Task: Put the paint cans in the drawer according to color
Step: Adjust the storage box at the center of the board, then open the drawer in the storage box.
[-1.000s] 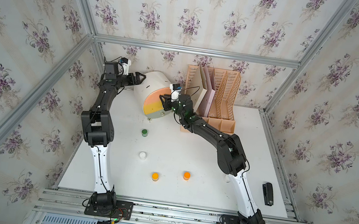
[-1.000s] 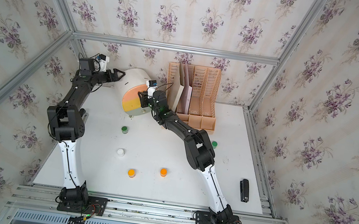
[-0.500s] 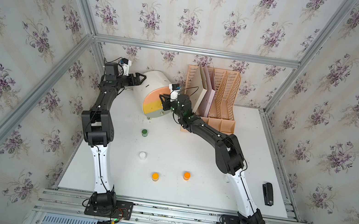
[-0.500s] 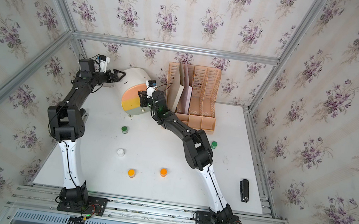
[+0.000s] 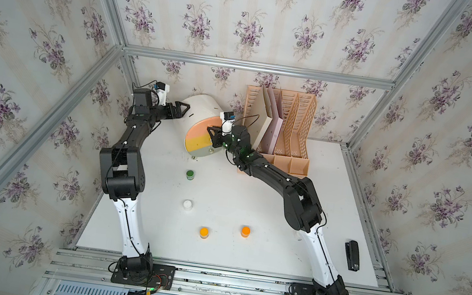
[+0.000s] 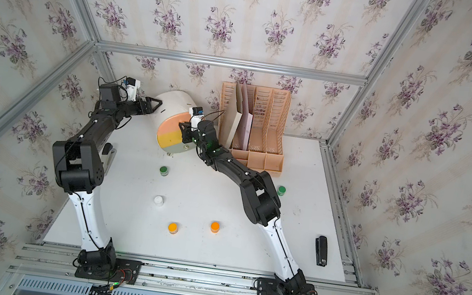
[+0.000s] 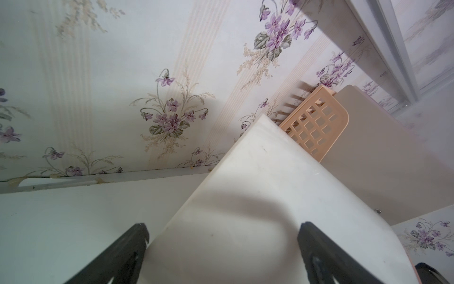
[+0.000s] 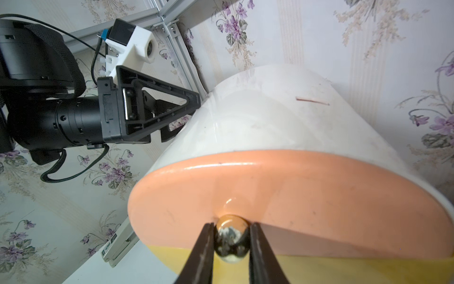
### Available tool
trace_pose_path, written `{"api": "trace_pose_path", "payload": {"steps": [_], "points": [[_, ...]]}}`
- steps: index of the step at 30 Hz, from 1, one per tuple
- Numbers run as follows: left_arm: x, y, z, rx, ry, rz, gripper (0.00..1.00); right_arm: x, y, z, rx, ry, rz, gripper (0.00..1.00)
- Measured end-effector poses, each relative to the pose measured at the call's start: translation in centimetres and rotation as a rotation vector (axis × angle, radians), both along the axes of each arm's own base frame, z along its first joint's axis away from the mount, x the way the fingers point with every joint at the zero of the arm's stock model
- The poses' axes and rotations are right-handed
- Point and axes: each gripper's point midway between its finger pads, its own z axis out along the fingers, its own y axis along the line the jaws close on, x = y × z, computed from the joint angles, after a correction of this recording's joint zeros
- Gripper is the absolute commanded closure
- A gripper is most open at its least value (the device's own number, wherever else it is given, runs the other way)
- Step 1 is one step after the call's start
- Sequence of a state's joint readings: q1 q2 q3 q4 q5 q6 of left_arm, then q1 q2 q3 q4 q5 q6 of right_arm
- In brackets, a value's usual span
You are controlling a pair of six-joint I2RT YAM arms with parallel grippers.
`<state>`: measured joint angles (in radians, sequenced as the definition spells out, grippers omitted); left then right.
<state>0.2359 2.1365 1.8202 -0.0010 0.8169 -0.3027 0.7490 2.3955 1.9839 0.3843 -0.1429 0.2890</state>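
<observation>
Right wrist view: right gripper [image 8: 231,225] clamps drawer [image 8: 307,196] knob [image 8: 231,243], left gripper in sight at upper left.

Right tool [image 8: 231,228]: jaws drawn in over the last second, now pinched on the gold knob [image 8: 231,243] of the peach front [image 8: 294,196] of the drawer [image 5: 201,114]. In both top views, its wrist sits about as near that front as before.

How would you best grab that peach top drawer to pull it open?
By its small gold knob, from straight in front. The peach drawer front is smooth, with no edge to catch; the round knob sticks out, so it can be pinched from either side, as the right gripper does.
</observation>
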Motion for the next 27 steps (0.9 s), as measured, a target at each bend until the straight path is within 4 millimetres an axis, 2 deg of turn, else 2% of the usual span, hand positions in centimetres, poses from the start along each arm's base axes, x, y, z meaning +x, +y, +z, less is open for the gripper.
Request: {"api": "trace_pose_path", "payload": {"steps": [9, 16, 27], "points": [[-1.8, 0.2, 0.5, -0.004, -0.001, 0.020, 0.01, -1.3, 0.1, 0.1, -0.004, 0.031, 0.017, 0.83], [-3.6, -0.4, 1.3, -0.022, 0.001, 0.003, 0.01, -3.6, 0.9, 0.0, -0.007, 0.055, 0.046, 0.85], [-3.9, -0.6, 1.3, -0.049, 0.015, -0.002, 0.01, -4.8, 0.3, 0.0, -0.021, 0.067, 0.046, 0.92]]}}
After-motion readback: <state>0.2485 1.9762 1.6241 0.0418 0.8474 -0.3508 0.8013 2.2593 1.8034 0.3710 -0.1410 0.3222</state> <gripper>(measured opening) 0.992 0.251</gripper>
